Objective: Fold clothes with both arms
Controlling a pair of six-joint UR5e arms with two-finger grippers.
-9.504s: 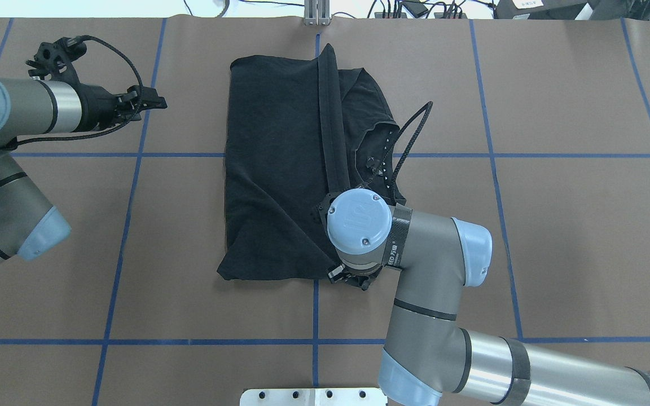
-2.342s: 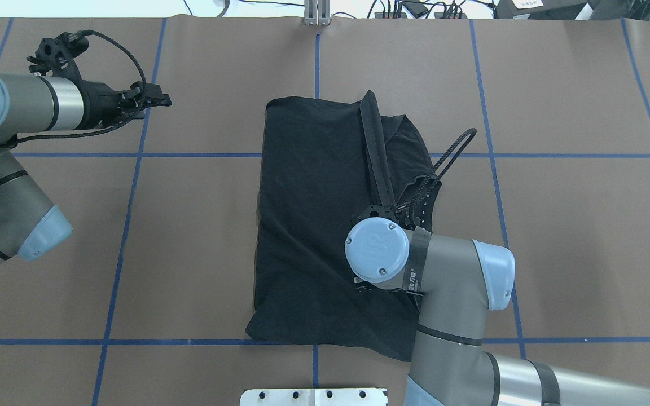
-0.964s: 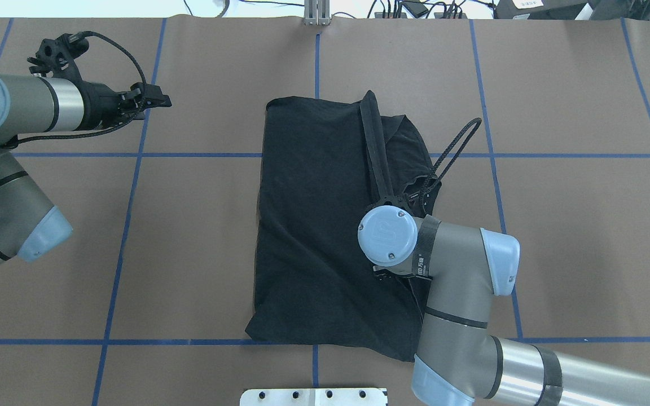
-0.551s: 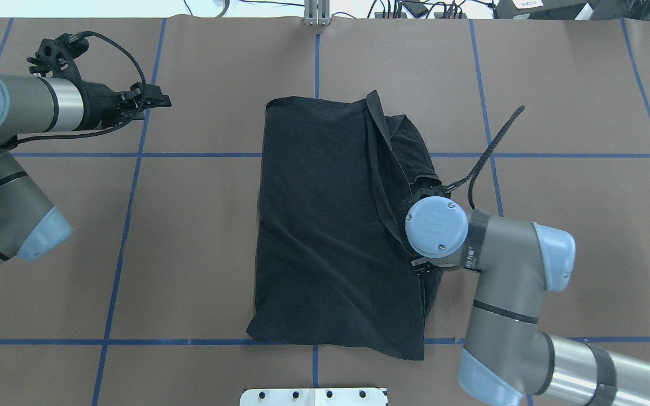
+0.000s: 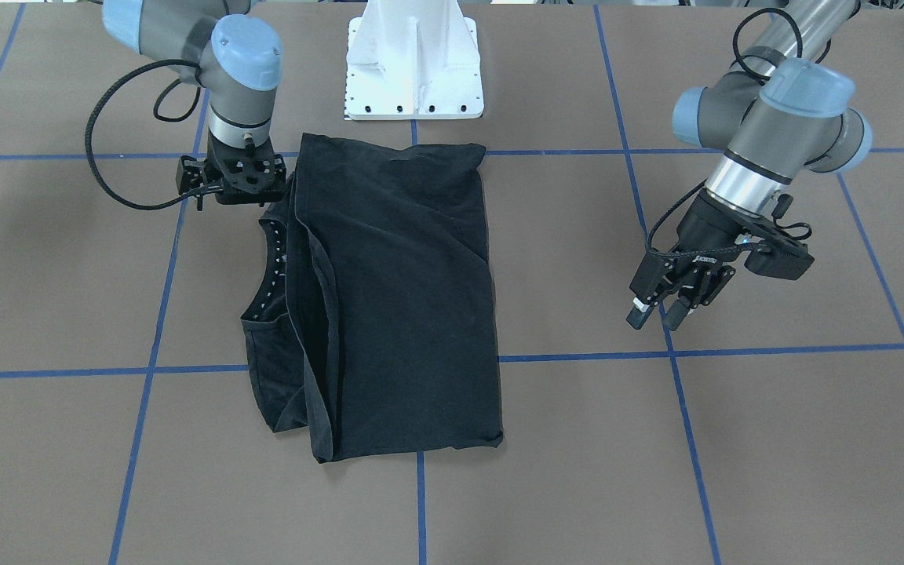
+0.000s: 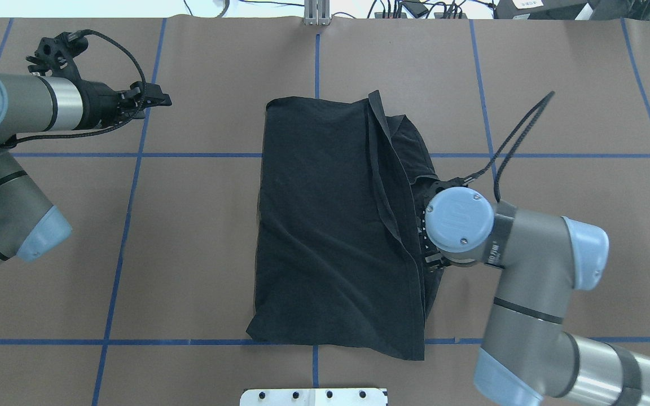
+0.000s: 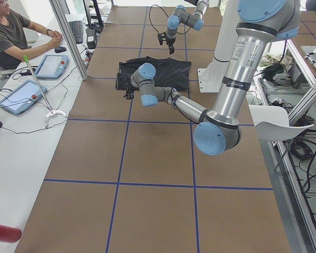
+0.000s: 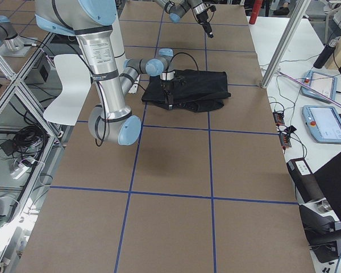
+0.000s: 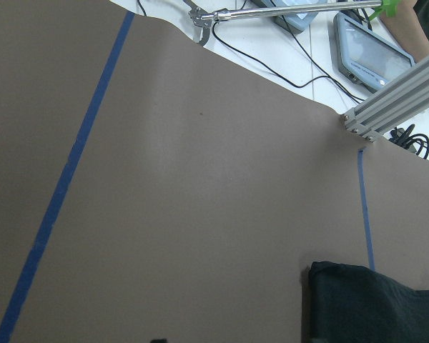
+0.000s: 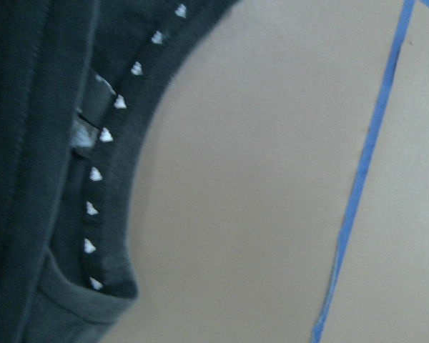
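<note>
Black T-shirt (image 6: 325, 225) lying in the middle of a brown table (image 6: 189, 254) marked with a grid of blue tape. It is folded lengthwise into a tall rectangle. A long flap lies over the body, and its hem runs down the robot's right side. From under that flap a strip of cloth sticks out, carrying the collar (image 5: 267, 259), which is trimmed with small white triangles.

The right claw (image 5: 232, 184) points down at the shirt's right edge, just beside the collar. The wrist hides its fingers, so whether they are apart, together or pinching cloth cannot be told. Its wrist camera shows the collar's curve, folded layers of the shirt, and bare table with a line of blue tape.

The left claw (image 5: 656, 316) hangs over bare table well away from the shirt, its two fingers slightly apart and holding nothing.

The lengthwise fold seems about done on this side, though the collar strip is not yet tucked in. The next move probably calls for the right claw to work on the collar strip while the left claw stays clear.
</note>
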